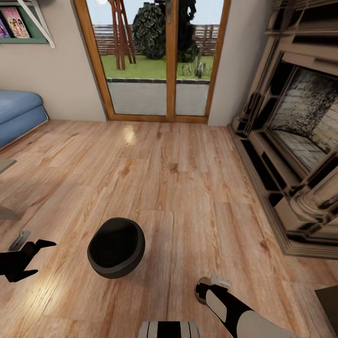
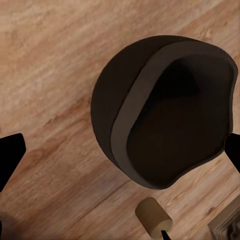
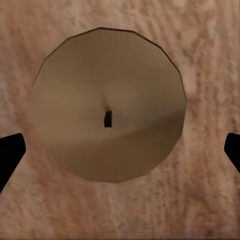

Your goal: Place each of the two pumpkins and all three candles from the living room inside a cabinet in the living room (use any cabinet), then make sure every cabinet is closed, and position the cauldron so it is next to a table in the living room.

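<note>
The right tool (image 3: 120, 155) is hanging straight above a candle (image 3: 108, 104), its two fingertips spread wide on either side of the tan disc with the dark wick at its centre, gripping nothing. In the head view the right arm is reaching down to the floor (image 1: 188, 188) just ahead of the robot, the candle's edge peeking out beneath the wrist. The left tool (image 1: 37, 257) is sitting low on the robot's left, jaws apart and empty, near the cauldron (image 1: 116, 247).

That cauldron is resting on the bare planks, black mouth facing up, midway between the two arms and tilted a little. The left wrist view is looking into it, with the same candle standing just beside its belly.

As for progress: this candle is not yet lifted, and the cauldron is well out on the open floor, with a grey table corner (image 1: 5, 165) just creeping in at the left edge. No cabinet or pumpkin is showing here, so those steps can't be judged.
</note>
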Tool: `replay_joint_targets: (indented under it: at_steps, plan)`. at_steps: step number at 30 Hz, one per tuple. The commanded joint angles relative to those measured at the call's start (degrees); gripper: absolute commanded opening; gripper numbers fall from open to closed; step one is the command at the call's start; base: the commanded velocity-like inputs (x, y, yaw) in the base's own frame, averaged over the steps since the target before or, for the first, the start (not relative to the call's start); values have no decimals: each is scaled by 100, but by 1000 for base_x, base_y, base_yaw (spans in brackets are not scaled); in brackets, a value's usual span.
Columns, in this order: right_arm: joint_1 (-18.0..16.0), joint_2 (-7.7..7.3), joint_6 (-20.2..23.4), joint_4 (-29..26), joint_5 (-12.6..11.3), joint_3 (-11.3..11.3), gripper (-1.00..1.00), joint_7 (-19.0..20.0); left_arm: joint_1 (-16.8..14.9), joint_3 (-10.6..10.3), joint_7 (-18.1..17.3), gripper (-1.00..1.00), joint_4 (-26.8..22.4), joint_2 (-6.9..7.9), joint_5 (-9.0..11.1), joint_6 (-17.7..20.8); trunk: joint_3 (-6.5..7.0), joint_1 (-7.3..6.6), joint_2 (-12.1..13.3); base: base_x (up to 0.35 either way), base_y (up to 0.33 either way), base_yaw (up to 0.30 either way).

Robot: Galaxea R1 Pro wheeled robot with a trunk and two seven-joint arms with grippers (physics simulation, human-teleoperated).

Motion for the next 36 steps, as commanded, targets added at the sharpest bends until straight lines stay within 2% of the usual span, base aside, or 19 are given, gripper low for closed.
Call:
replay_joint_targets:
  at_steps: [1,29,36]
  plan:
    - [-3,-4,30,-12,-29,48,100,-42,-4,10,62,100,10,-1,54,14,-27,1,-3,0,0,0]
    - [-3,12,-210,-29,-13,65,100,-7,-4,33,57,100,39,-1,54,15,-49,4,-5,0,0,0]
    - [-3,-7,-233,-17,-16,58,100,287,-4,33,56,100,39,-1,54,14,-49,4,-5,0,0,0]
